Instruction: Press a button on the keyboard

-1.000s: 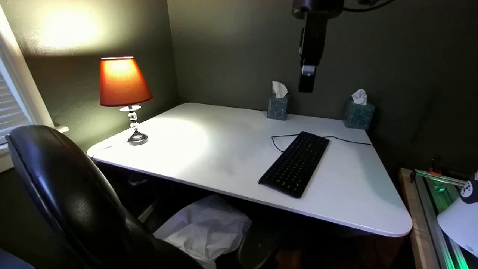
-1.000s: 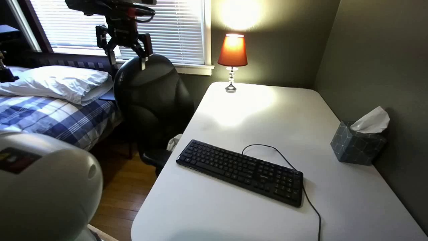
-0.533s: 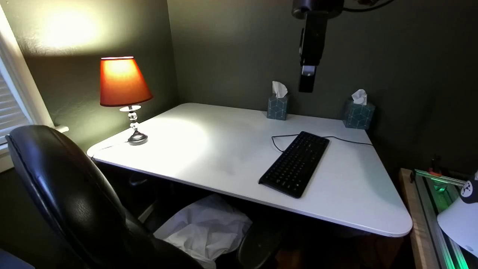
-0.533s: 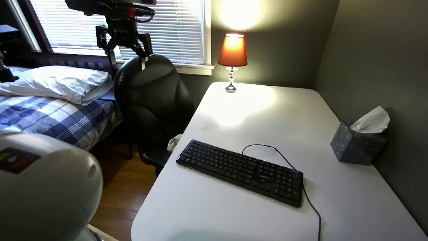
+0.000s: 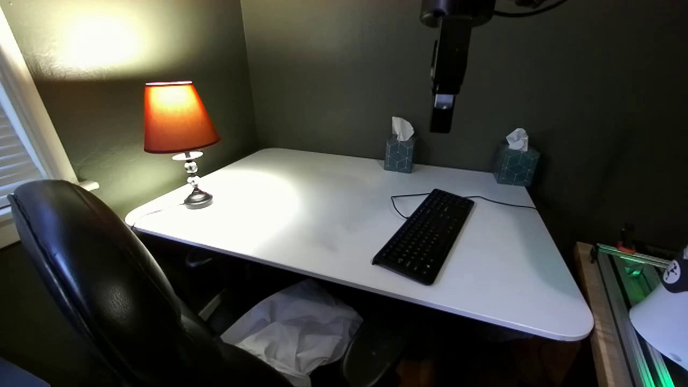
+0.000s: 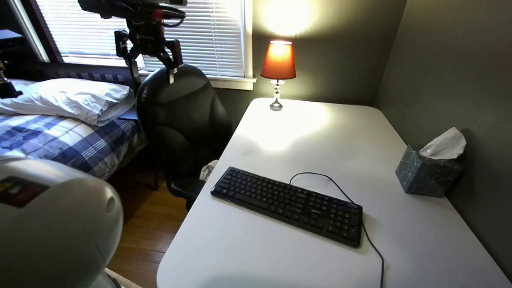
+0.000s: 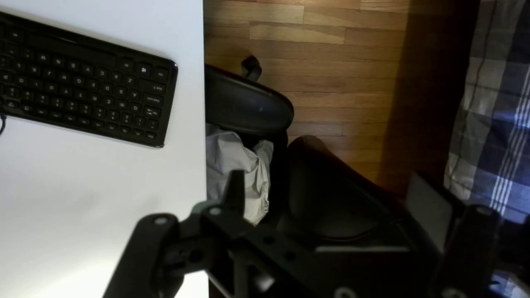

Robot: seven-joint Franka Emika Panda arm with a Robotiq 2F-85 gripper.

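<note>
The flat black keyboard (image 5: 424, 236) lies on the white desk (image 5: 333, 215). It also shows whole in an exterior view (image 6: 286, 206), with a thin dark cable looping behind it. In the wrist view one end of the keyboard (image 7: 83, 82) shows at upper left, its letters upside down. My gripper (image 6: 153, 75) is open, with its two fingers spread apart and nothing between them. It hangs high above the chair side of the desk, well away from the keyboard. It shows edge-on in an exterior view (image 5: 442, 115) and its fingers show in the wrist view (image 7: 331, 194).
A lit orange lamp (image 5: 177, 118) stands at the desk's far corner. Two tissue boxes (image 5: 399, 155) (image 5: 517, 164) stand along the wall. A black chair (image 6: 186, 120) stands at the desk's edge, below my gripper. A bed (image 6: 64, 132) lies beyond it.
</note>
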